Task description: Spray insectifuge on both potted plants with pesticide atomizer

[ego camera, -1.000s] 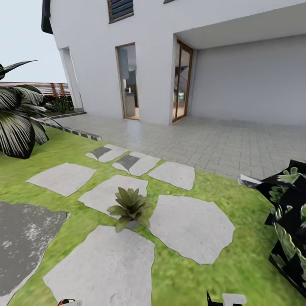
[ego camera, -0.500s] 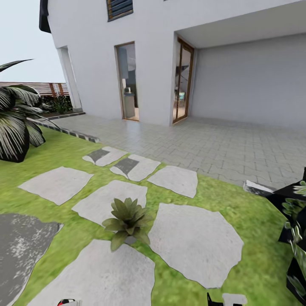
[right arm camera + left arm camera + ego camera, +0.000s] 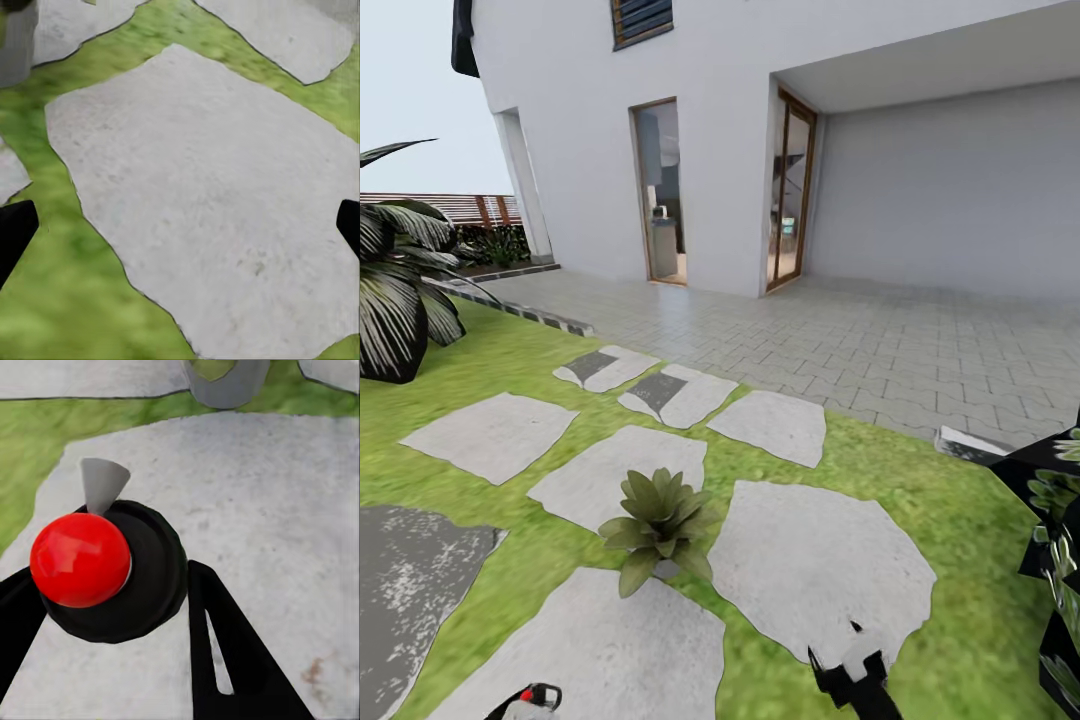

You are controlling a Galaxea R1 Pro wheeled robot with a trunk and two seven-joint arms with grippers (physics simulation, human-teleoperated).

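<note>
Head view: one potted plant sat on the lawn among the grey stepping stones, its rosette upright and its small grey pot mostly hidden under the leaves. The second plant could not be made out. A white house with a paved terrace stood behind; a palm was at the far left and dark leafy foliage at the right edge.

Left end effector: its two black fingers were closed against the sides of the pesticide atomizer, pinching its black round body. The red ball top and a small grey nozzle pointed toward a grey pot just beyond the stone below. In the head view the atomizer showed at the lower edge, near the plant but apart from it.

Right end effector: fingers spread wide, only the black fingertips visible at the two sides of the wrist view, nothing between them. It hung over a large stepping stone bordered by grass. In the head view the right end effector appeared at the lower edge, right of the plant.
</note>
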